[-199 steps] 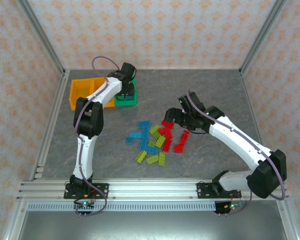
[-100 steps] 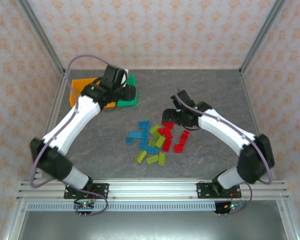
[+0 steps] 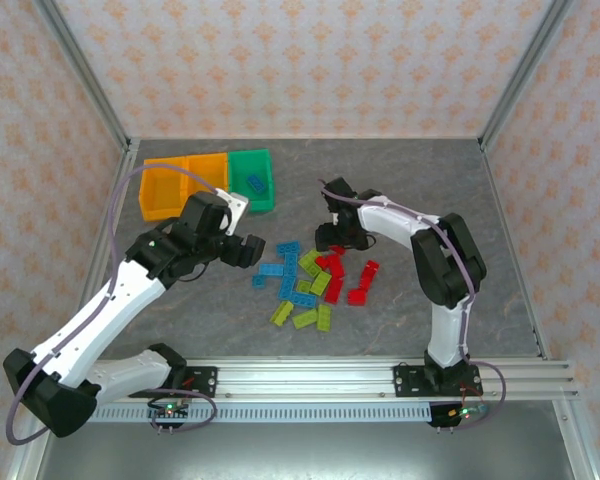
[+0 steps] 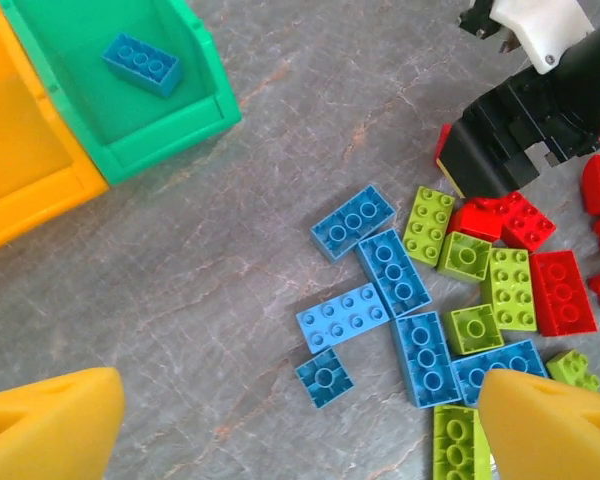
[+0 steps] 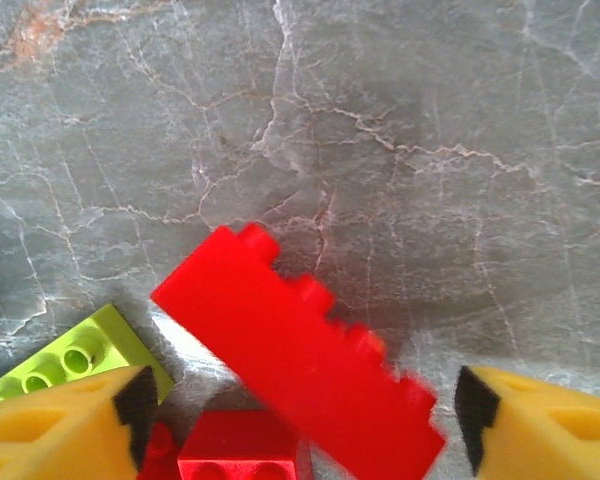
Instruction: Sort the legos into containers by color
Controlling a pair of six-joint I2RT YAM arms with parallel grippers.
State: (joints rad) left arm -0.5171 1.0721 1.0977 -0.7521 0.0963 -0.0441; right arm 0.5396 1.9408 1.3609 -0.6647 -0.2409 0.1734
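Note:
The legos (image 3: 315, 285) lie in a loose pile of blue, lime green and red bricks at the table's middle. The three joined containers stand at the far left: two orange bins (image 3: 165, 187) and a green bin (image 3: 264, 168) holding one blue brick (image 4: 140, 63). My left gripper (image 3: 257, 250) hovers open just left of the blue bricks (image 4: 352, 315), its yellow fingers (image 4: 45, 425) wide apart with nothing between them. My right gripper (image 3: 332, 238) is low over the pile's far edge, open, its fingers either side of a tilted red brick (image 5: 290, 350) without touching it.
Bare grey stone-patterned tabletop (image 3: 410, 180) surrounds the pile. Metal frame posts and patterned walls close in the left, right and far sides. The right arm's black wrist (image 4: 520, 130) shows over the red bricks in the left wrist view.
My left arm has swung back from over the green bin toward the pile, and a blue brick now lies in that bin. My right gripper has shifted left to the pile's far edge.

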